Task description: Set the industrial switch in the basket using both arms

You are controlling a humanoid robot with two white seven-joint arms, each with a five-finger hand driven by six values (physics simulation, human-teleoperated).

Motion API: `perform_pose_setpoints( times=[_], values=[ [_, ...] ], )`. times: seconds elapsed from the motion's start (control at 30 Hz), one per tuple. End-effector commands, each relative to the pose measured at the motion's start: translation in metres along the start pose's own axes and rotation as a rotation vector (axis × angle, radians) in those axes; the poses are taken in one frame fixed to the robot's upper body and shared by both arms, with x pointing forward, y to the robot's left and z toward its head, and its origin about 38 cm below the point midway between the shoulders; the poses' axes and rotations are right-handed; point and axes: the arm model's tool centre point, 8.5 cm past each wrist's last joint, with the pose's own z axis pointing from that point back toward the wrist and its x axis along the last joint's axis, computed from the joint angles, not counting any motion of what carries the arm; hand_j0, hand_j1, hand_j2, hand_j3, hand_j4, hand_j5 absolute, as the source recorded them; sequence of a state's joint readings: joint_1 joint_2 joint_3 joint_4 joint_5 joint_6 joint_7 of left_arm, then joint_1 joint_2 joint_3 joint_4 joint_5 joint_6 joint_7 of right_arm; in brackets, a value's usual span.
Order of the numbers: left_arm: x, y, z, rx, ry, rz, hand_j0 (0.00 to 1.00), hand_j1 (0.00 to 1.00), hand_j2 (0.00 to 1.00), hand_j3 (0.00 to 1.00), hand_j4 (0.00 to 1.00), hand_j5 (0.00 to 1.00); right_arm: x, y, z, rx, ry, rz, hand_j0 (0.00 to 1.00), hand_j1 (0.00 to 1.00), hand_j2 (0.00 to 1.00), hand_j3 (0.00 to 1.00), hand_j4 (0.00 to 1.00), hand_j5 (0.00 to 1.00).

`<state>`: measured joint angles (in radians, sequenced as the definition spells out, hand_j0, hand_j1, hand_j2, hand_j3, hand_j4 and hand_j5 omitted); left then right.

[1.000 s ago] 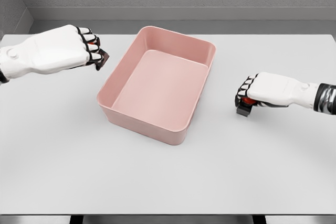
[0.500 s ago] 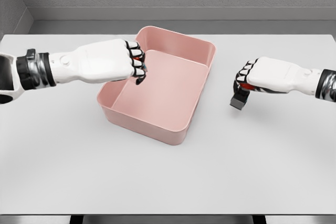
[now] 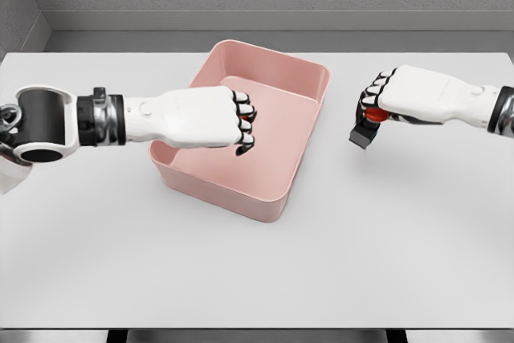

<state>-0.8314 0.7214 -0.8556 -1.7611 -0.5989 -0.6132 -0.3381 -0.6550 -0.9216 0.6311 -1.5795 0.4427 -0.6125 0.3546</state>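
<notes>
Both robot hands grip industrial switches at the pink basket [image 3: 309, 78]
Left robot hand [image 3: 201, 116] clenches one [image 3: 243, 122] over the basket; right robot hand [image 3: 409, 95] holds another [image 3: 366, 128] beside it, above the worktop [image 3: 257, 271]

A pink rectangular basket [image 3: 309, 78] sits on the white table [image 3: 257, 263], turned slightly askew. The left hand [image 3: 205, 116] reaches in from the left over the basket's left wall and hangs above its interior, fingers curled into a fist; a sliver of red shows between the knuckles, but what it holds is too hidden to name. The right hand [image 3: 401, 98] hovers right of the basket, well clear of its rim, fingers curled around a dark grey industrial switch [image 3: 365, 128] with a red button, lifted off the table and tilted.
</notes>
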Motion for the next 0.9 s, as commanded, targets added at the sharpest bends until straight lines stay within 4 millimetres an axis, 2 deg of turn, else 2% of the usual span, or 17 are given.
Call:
perform_pose_setpoints(
  times=[0.0, 0.17, 0.2, 0.4, 0.43, 0.47, 0.5, 0.53, 0.57, 0.87],
  values=[
    [0.001, 0.0, -0.006, 0.005, -0.005, 0.006, 0.33, 0.33, 0.33, 0.33, 0.33, 0.33, 0.0, -0.002, 0.0, -0.008, -0.001, -0.008, 0.51, 0.51, 0.51, 0.51, 0.51, 0.51],
    [-0.01, -0.008, -0.012, -0.006, 0.016, 0.026, 0.33, 0.33, 0.33, 0.33, 0.33, 0.33, -0.002, -0.01, 0.001, -0.024, -0.001, -0.001, 0.51, 0.51, 0.51, 0.51, 0.51, 0.51],
    [-0.004, -0.014, -0.021, -0.018, -0.005, 0.029, 0.33, 0.33, 0.33, 0.33, 0.33, 0.33, -0.002, -0.011, 0.0, -0.027, -0.002, -0.001, 0.51, 0.51, 0.51, 0.51, 0.51, 0.51],
    [0.0, -0.021, -0.028, -0.035, -0.02, 0.034, 0.34, 0.34, 0.34, 0.34, 0.34, 0.34, -0.002, -0.019, -0.002, -0.048, -0.009, 0.004, 0.51, 0.51, 0.51, 0.51, 0.51, 0.51],
    [0.0, -0.02, -0.028, -0.033, -0.021, 0.033, 0.39, 0.39, 0.39, 0.39, 0.39, 0.39, -0.001, -0.021, -0.004, -0.053, -0.013, 0.006, 0.51, 0.51, 0.51, 0.51, 0.51, 0.51],
    [-0.001, -0.02, -0.028, -0.03, -0.019, 0.033, 0.51, 0.51, 0.51, 0.51, 0.51, 0.51, -0.001, -0.022, -0.004, -0.056, -0.014, 0.008, 0.51, 0.51, 0.51, 0.51, 0.51, 0.51],
    [0.0, -0.019, -0.027, -0.025, -0.021, 0.029, 0.73, 0.73, 0.73, 0.73, 0.73, 0.73, -0.002, -0.026, -0.005, -0.064, -0.015, 0.013, 0.51, 0.51, 0.51, 0.51, 0.51, 0.51],
    [0.002, -0.019, -0.027, -0.024, -0.024, 0.029, 0.88, 0.88, 0.88, 0.88, 0.88, 0.88, -0.001, -0.028, -0.006, -0.068, -0.017, 0.014, 0.51, 0.51, 0.51, 0.51, 0.51, 0.51],
    [0.002, -0.019, -0.026, -0.025, -0.024, 0.029, 0.99, 0.99, 0.99, 0.99, 0.99, 0.99, -0.001, -0.029, -0.006, -0.071, -0.018, 0.016, 0.51, 0.51, 0.51, 0.51, 0.51, 0.51],
    [-0.003, -0.018, -0.019, -0.027, -0.005, 0.025, 1.0, 1.0, 1.0, 1.0, 1.0, 1.0, 0.005, -0.049, -0.018, -0.119, -0.049, 0.041, 0.51, 0.51, 0.51, 0.51, 0.51, 0.51]
  ],
)
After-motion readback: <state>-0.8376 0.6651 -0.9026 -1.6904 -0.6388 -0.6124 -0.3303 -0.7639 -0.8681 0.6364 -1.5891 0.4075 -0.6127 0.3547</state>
